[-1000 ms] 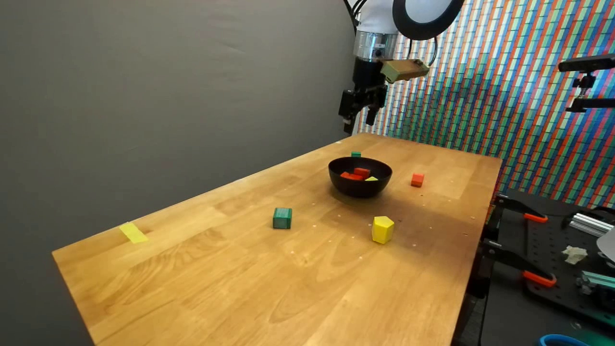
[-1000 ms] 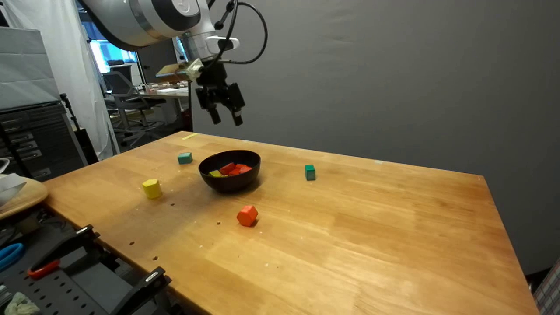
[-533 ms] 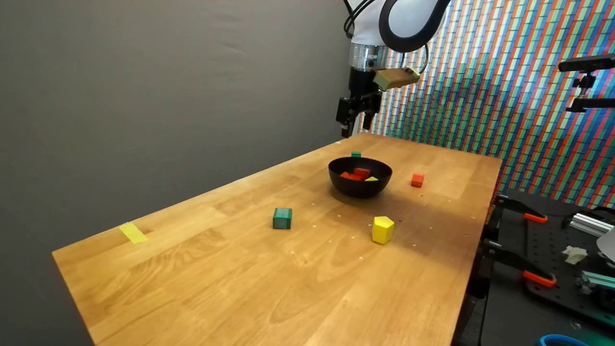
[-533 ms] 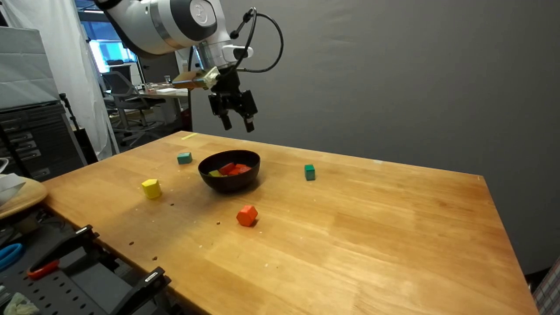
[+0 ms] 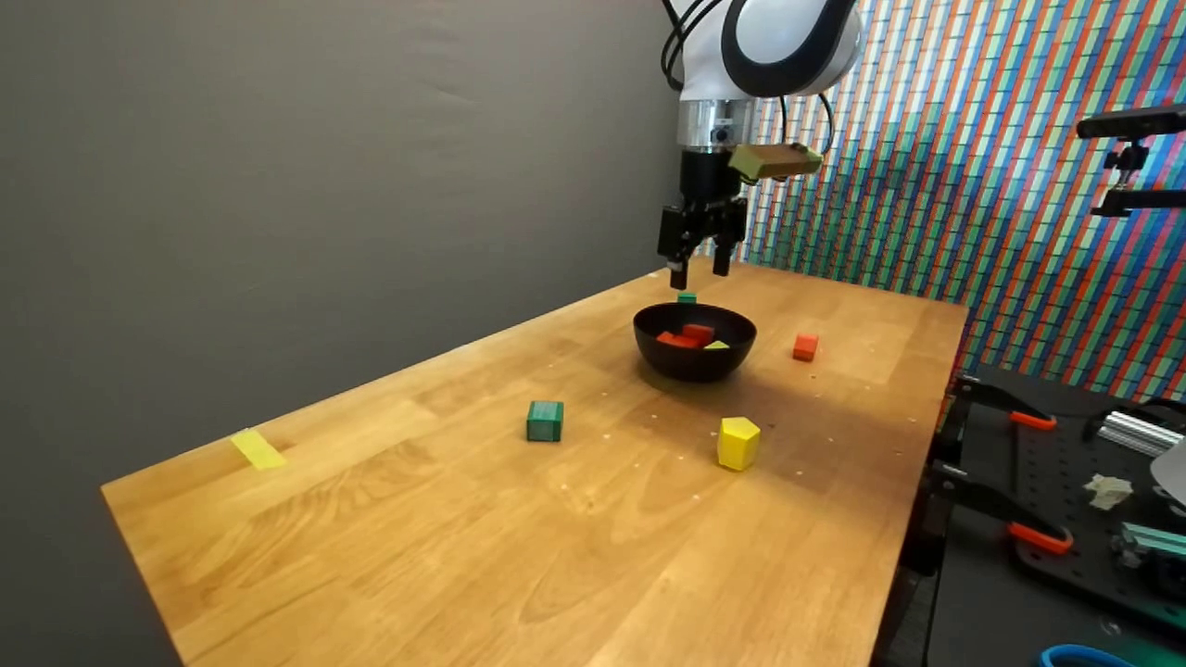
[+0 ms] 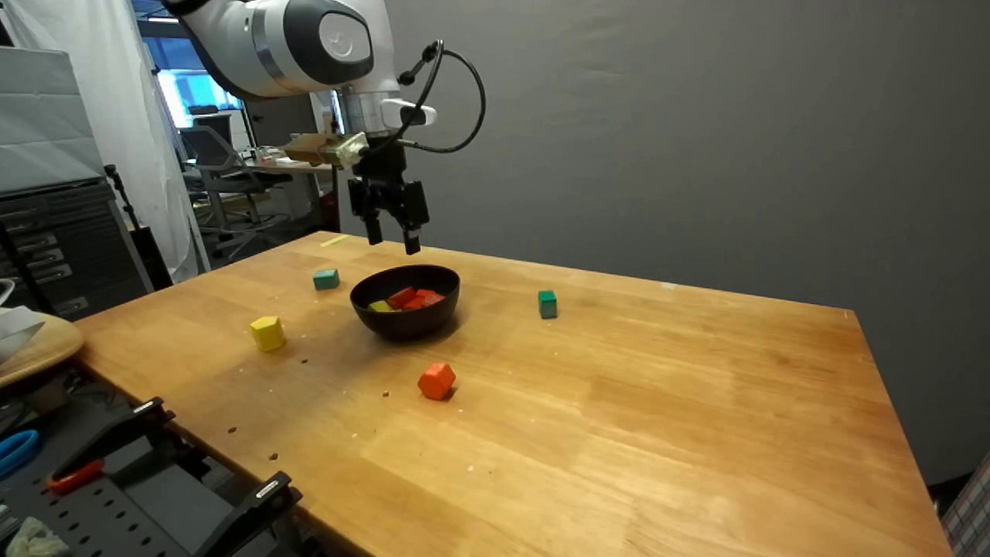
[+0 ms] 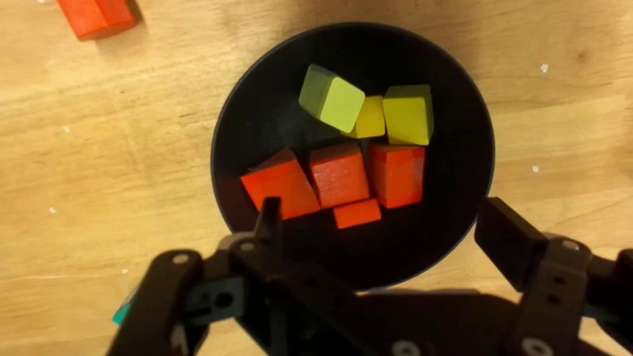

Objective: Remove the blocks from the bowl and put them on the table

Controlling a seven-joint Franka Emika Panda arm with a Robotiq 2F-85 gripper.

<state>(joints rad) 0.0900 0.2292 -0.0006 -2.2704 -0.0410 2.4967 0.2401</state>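
In the wrist view the black bowl (image 7: 257, 128) holds several blocks: red ones (image 7: 341, 178) on the near side, yellow ones (image 7: 408, 116) and a pale yellow-green one (image 7: 343, 104) beyond them. On the wood table (image 5: 519, 556) around it lie a green block (image 5: 544, 421), a yellow block (image 5: 738, 445), a red-orange block (image 6: 438, 381) and another green block (image 6: 547, 305). My gripper (image 6: 393, 241) hangs in the air above the bowl, fingers pointing down. Its fingers stand wide apart in the wrist view, the gripper (image 7: 383, 212) holding nothing.
A flat yellow tape strip (image 5: 258, 448) sticks near the table's end. Black clamps with orange tips (image 5: 1038, 537) grip the table's side, next to a black perforated board (image 5: 1075, 463). A grey wall (image 6: 696, 155) runs along the table's far side in an exterior view.
My gripper has come down closer to the bowl, shifting sideways and partly back on the way. It has stayed open, and the bowl and blocks have kept their places.
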